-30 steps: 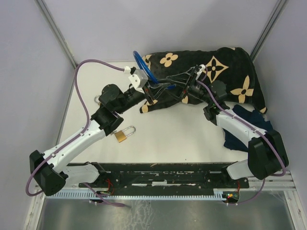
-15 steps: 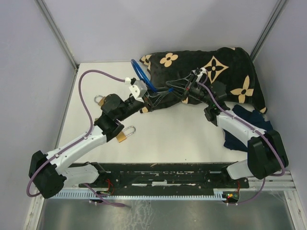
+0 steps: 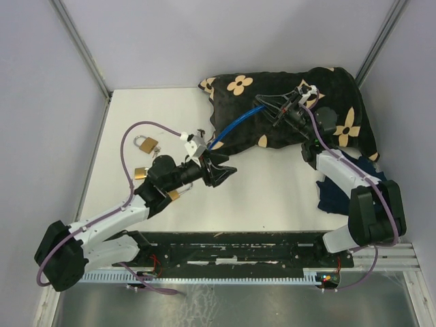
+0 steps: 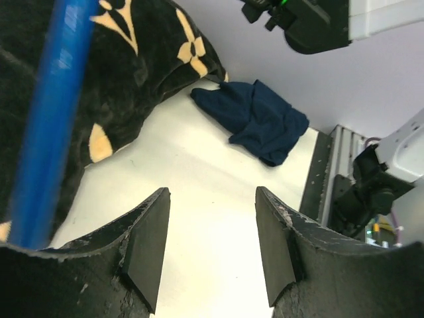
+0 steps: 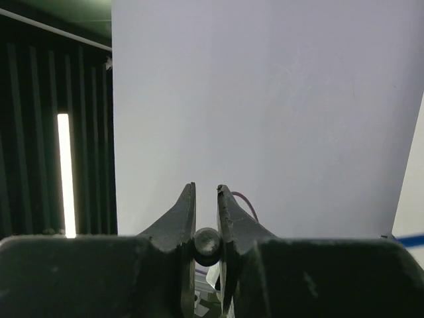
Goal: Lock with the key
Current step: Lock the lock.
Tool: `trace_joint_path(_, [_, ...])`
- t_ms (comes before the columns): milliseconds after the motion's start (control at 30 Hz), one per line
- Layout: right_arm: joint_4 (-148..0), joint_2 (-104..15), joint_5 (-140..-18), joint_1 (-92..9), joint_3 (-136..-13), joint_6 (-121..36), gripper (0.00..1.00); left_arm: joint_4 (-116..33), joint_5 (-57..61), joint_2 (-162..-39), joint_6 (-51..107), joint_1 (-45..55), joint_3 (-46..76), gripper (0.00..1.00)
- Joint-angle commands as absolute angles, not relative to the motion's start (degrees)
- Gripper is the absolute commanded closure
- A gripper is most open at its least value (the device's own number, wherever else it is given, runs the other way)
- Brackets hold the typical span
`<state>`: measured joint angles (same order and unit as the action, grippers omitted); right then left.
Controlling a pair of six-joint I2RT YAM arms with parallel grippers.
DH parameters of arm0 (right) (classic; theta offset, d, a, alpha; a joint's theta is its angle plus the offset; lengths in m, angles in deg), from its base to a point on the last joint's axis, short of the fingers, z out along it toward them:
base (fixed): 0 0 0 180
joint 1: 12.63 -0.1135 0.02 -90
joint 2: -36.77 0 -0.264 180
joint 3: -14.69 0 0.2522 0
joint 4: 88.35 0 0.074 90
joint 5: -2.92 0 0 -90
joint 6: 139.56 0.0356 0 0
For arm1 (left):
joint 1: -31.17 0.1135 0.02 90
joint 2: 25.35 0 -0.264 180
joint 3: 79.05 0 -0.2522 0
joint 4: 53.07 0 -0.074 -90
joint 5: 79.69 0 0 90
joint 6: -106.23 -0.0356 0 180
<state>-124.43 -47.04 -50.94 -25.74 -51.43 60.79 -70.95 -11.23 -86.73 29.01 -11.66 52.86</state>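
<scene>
Since the earlier frame the left gripper [image 3: 227, 173] has backed off the blanket [image 3: 344, 92] to the centre-left of the frame. The right gripper [image 5: 205, 192] has shifted up and to the right. The blue cable [image 3: 238, 122] was a loop before, and now it runs as a straight diagonal from near the left arm's wrist up to the right gripper.

Left pincer is spread wide with nothing between the fingers [image 4: 149, 248], just bare table [image 3: 272, 194] under it. Right pincer is nearly closed, pinching a small dark round piece [image 5: 207, 243]. Can't tell if that's the key or the cable's end.

Padlock-wise, one brass padlock [image 3: 145, 144] sits in the upper-left part of the table, shackle up, close to the left edge and apart from the arm. A second padlock [image 3: 174, 195] is tucked right against the left forearm, mostly hidden.

The blanket fills the upper-right corner, with its lower edge drooping onto the table. A navy cloth [image 3: 335, 194] is bunched at the right edge beside the right arm. Open room is the white patch in the middle and lower middle of the frame, between the two arms, down to the black rail [image 3: 238, 245] at the bottom. The upper-left strip along the back edge is bare too.
</scene>
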Motion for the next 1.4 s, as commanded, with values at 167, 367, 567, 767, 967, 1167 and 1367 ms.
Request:
trace_joint_path(167, [-116.6,-44.3,-45.8,-23.3,-58.5,39.8,0.98,-59.4,-7.6,-76.0,48.5,-11.5,45.9,0.34])
trace_joint_path(367, [-106.8,-41.4,-41.8,-24.4,-59.2,20.5,0.98,-67.0,0.3,-73.4,87.1,-12.6,53.7,0.31])
trace_joint_path(567, [-86.2,-38.8,-38.4,-28.6,-63.9,-1.5,0.98,-58.5,5.2,-72.1,65.4,-16.4,48.5,0.31])
trace_joint_path(767, [-69.4,-36.3,-39.5,-30.5,-67.5,-17.4,0.98,-61.5,2.6,-72.7,44.9,-16.4,51.3,0.3])
trace_joint_path(967, [-56.1,-35.7,-44.4,-35.5,-70.2,-29.3,0.99,-78.6,-1.7,-80.5,45.5,-17.1,55.4,0.32])
trace_joint_path(1167, [-53.1,-36.6,-48.6,-39.2,-71.3,-30.9,0.98,-80.6,6.3,-86.5,31.0,-22.3,54.2,0.32])
trace_joint_path(1367, [-53.4,-38.0,-51.2,-41.7,-70.5,-30.0,0.98,-83.8,12.5,-93.9,27.9,-25.5,53.2,0.33])
